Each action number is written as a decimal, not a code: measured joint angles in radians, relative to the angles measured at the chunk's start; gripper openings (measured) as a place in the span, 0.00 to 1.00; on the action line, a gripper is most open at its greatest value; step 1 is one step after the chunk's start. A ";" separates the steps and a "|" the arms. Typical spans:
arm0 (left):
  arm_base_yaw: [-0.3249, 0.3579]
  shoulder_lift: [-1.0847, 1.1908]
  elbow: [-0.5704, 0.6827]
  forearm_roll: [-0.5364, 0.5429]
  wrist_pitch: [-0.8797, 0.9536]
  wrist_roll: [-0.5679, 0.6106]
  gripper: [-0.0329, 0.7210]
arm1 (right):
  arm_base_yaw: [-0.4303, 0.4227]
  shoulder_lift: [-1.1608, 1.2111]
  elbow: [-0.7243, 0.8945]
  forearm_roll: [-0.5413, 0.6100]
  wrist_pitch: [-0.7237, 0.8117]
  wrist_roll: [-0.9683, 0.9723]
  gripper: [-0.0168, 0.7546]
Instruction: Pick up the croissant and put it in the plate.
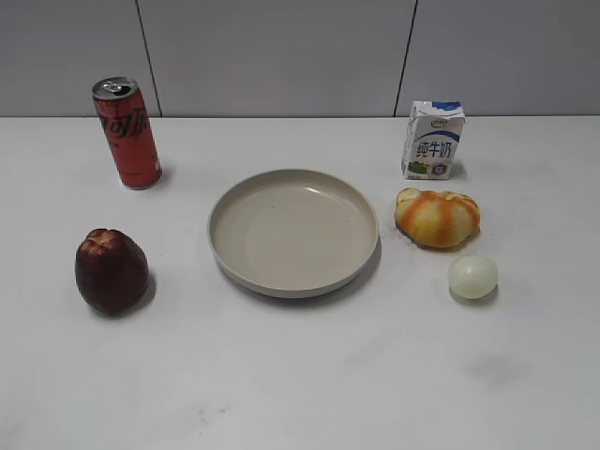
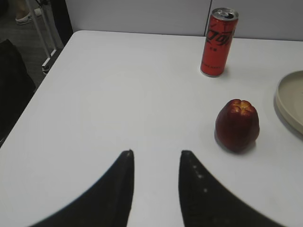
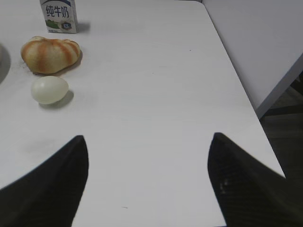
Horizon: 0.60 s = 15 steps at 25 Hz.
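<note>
The croissant (image 1: pixel 438 217), golden with orange-brown stripes, lies on the white table just right of the beige plate (image 1: pixel 293 231). It also shows in the right wrist view (image 3: pixel 50 55) at the upper left. The plate's rim shows at the right edge of the left wrist view (image 2: pixel 289 101). My right gripper (image 3: pixel 149 142) is wide open and empty, well short of and to the right of the croissant. My left gripper (image 2: pixel 155 153) is open and empty over bare table, left of the dark red fruit. Neither gripper shows in the exterior view.
A red soda can (image 1: pixel 127 132) stands at the back left and a dark red fruit (image 1: pixel 112 270) sits left of the plate. A milk carton (image 1: pixel 433 140) stands behind the croissant and a pale ball (image 1: pixel 472 277) lies in front of it. The table's right edge (image 3: pixel 246 99) is close.
</note>
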 joint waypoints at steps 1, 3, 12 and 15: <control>0.000 0.000 0.000 0.000 0.000 0.000 0.36 | 0.000 0.000 0.000 0.000 0.000 0.000 0.79; 0.000 0.000 0.000 0.000 0.000 0.000 0.36 | 0.000 0.000 0.000 0.000 0.000 0.000 0.79; 0.000 0.000 0.000 0.000 0.000 0.000 0.36 | 0.000 0.000 0.000 -0.001 -0.001 0.000 0.79; 0.000 0.000 0.000 0.000 0.000 0.000 0.36 | 0.000 0.000 -0.022 -0.002 -0.048 0.000 0.79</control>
